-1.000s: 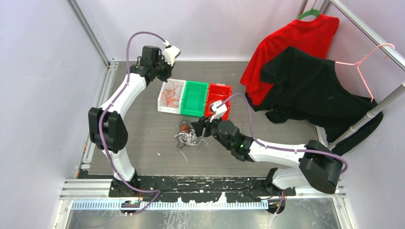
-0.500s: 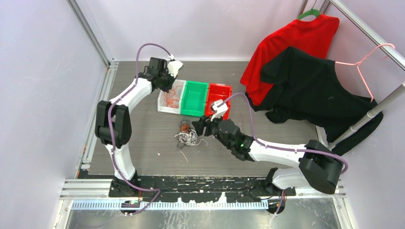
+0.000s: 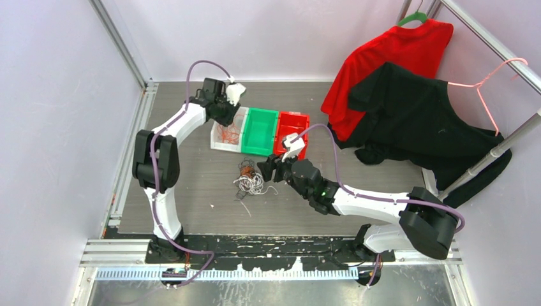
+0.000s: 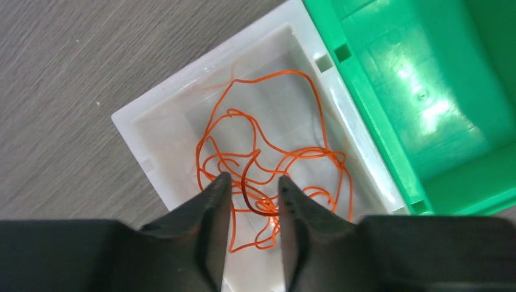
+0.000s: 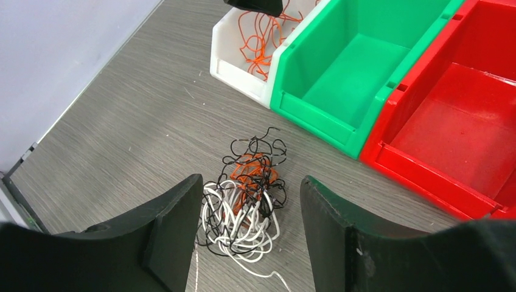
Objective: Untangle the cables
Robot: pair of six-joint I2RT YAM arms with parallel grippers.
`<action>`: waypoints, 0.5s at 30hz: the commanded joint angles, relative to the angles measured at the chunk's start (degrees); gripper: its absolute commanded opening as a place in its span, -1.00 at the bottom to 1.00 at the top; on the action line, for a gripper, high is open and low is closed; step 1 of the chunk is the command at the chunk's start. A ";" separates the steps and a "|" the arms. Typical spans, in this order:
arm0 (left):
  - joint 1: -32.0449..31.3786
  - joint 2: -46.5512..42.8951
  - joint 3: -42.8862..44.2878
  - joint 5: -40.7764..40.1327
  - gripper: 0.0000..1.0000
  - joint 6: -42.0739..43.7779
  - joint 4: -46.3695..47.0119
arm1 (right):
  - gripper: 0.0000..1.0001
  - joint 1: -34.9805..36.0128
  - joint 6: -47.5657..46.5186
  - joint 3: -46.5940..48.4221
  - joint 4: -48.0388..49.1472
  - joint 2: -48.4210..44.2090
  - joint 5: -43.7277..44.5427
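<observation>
Grey wood-grain desk (image 3: 191, 185) inside pale walls, with three bins in a row and two arms over cables.
The left wrist view shows how the left end effector (image 4: 254, 188) stands: slightly parted, over loose orange cables (image 4: 268, 164) in the white bin (image 4: 152, 131), beside the green bin (image 4: 389, 109). The right wrist view adds the red bin (image 5: 450, 140) and one clump (image 5: 246, 194) of black, white and orange cables on the desk, under the widely spread right end effector (image 5: 251, 181).
</observation>
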 commanded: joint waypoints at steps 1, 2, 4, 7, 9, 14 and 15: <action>0.71 -2.77 5.93 3.03 -0.16 -1.30 -3.78 | 0.30 -0.31 0.38 2.22 1.26 -0.61 -0.12; 0.74 -3.56 6.55 3.90 -0.06 -1.45 -5.06 | 0.30 -0.34 0.35 2.22 1.16 -0.61 -1.64; 1.01 -5.39 7.61 5.52 0.17 -1.70 -7.30 | 0.30 -0.34 0.34 2.27 1.01 -0.60 -2.36; 1.09 -8.05 9.16 8.44 0.57 -1.67 -11.46 | 0.30 -0.44 0.39 2.38 0.41 -0.61 -2.84; 1.07 -9.74 9.48 9.88 0.70 -1.58 -14.61 | 0.30 -0.48 0.46 2.36 0.06 -0.60 -3.19; 1.07 -15.22 6.36 14.06 0.81 -0.72 -20.68 | 0.31 -0.55 0.80 2.51 -1.38 -0.62 -5.39; 1.03 -16.80 4.61 14.90 0.82 -0.44 -21.15 | 0.31 -0.53 0.85 2.52 -1.60 -0.43 -6.17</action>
